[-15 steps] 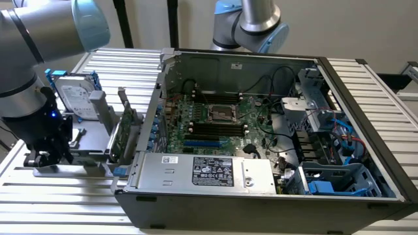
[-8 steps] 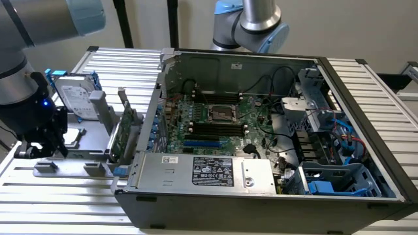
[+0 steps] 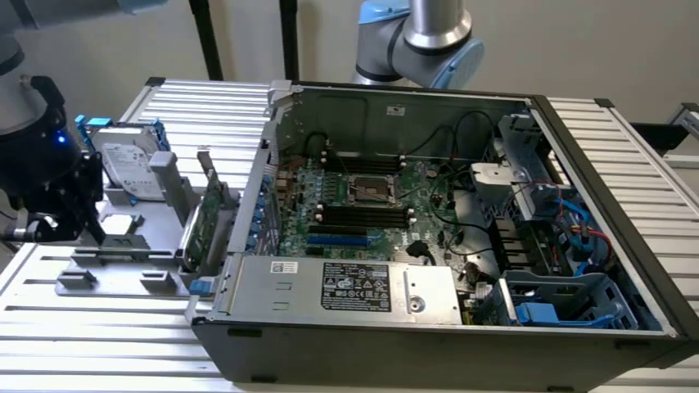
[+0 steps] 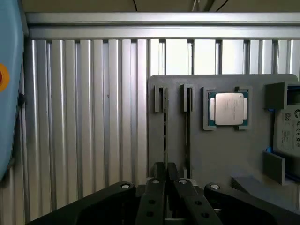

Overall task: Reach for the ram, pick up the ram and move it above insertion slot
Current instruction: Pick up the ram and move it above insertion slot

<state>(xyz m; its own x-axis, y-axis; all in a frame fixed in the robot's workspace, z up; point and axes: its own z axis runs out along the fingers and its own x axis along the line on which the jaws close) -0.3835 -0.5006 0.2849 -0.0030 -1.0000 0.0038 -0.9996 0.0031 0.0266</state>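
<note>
Ram (image 4: pixel 165 126) is held on its thin edge above a slot of the gray holder (image 4: pixel 225 154), near the holder's edge far from the hard drive (image 4: pixel 288 129). Gripper (image 4: pixel 165 182) hangs in line with it and grips it. I think a small sideways error could strike the slot wall or jam the stick.

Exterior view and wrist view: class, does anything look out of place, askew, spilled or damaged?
Nothing stands out. The processor sits square in its holder on the grey tray; the hard drive and green card stand in their holders; nothing is spilled.
</note>
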